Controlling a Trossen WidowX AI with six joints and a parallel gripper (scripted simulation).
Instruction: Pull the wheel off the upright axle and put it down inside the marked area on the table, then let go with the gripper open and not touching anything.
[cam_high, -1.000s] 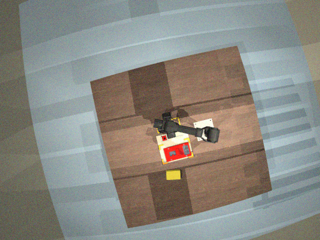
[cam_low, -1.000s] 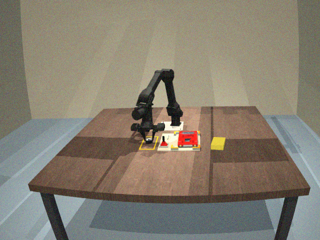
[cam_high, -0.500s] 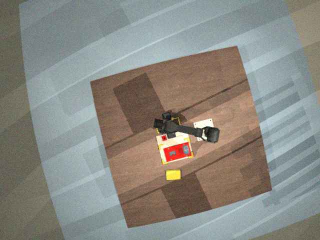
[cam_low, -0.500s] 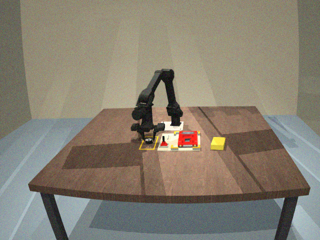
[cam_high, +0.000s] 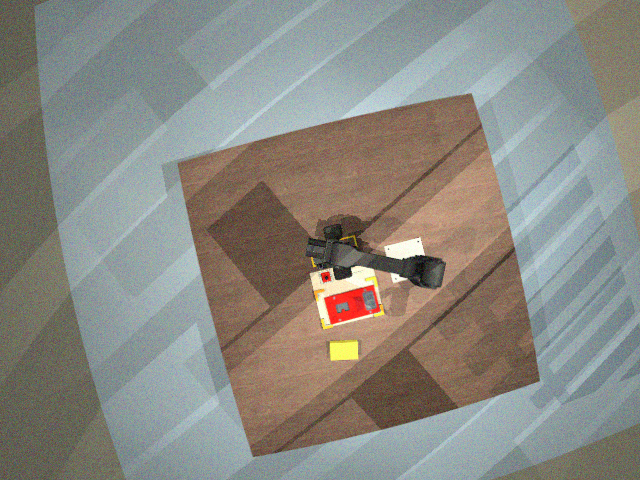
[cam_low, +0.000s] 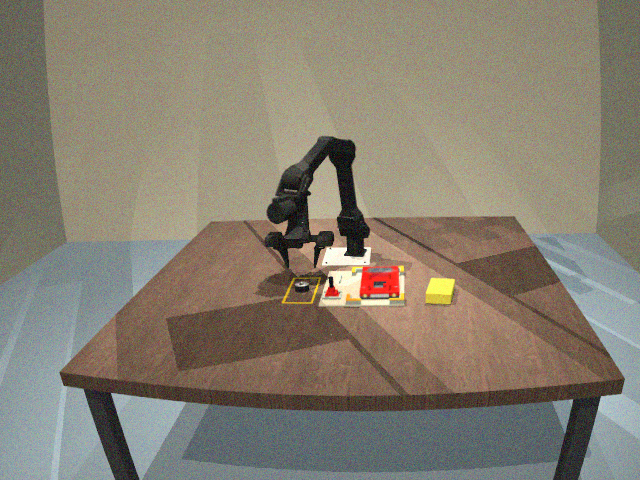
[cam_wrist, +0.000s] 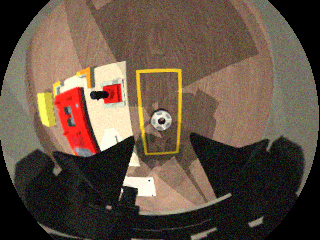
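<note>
Tool (cam_low: 300, 260) hangs spread apart above wheel (cam_low: 301, 285), lying flat, bore up, inside yellow outline (cam_low: 287, 295).

A yellow block (cam_low: 439, 290) sits near a red, possibly car-shaped, part (cam_low: 381, 281).

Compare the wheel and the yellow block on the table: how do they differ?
The wheel is dark, small and round with a pale hub; the yellow block is bright, boxy and larger. The wheel lies flat inside the yellow-outlined marked area, left of the board in the exterior view; the block sits right of it, outside any marking. Both rest on the table, untouched by the open end effector.
</note>
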